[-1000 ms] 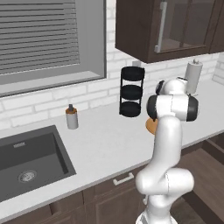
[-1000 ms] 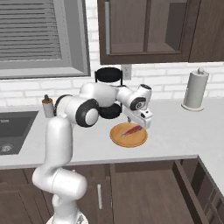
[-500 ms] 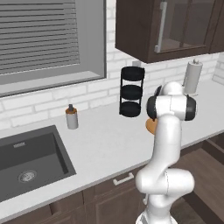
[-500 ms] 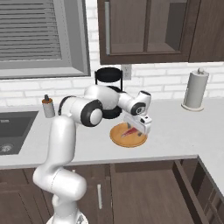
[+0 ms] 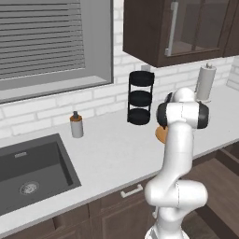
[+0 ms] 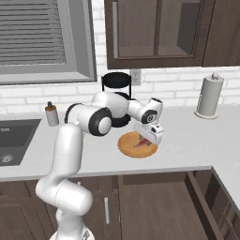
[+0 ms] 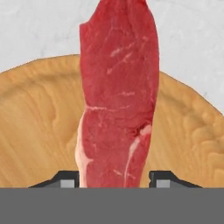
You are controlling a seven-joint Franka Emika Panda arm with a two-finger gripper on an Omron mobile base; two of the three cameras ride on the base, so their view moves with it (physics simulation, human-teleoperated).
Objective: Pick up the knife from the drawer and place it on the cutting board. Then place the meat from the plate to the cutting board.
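The gripper is closing on the meat, fingertips flanking it at nine and three o'clock; a firm grip I cannot tell. Meat is lying on the plate. Next: lifting clear, carrying to the cutting board.

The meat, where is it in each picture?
Left base view: I can't see it; the arm covers that spot.
Right base view: the meat lies on the plate, under the gripper.
Hand view: meat runs up the middle.
Shared landmark: the plate.
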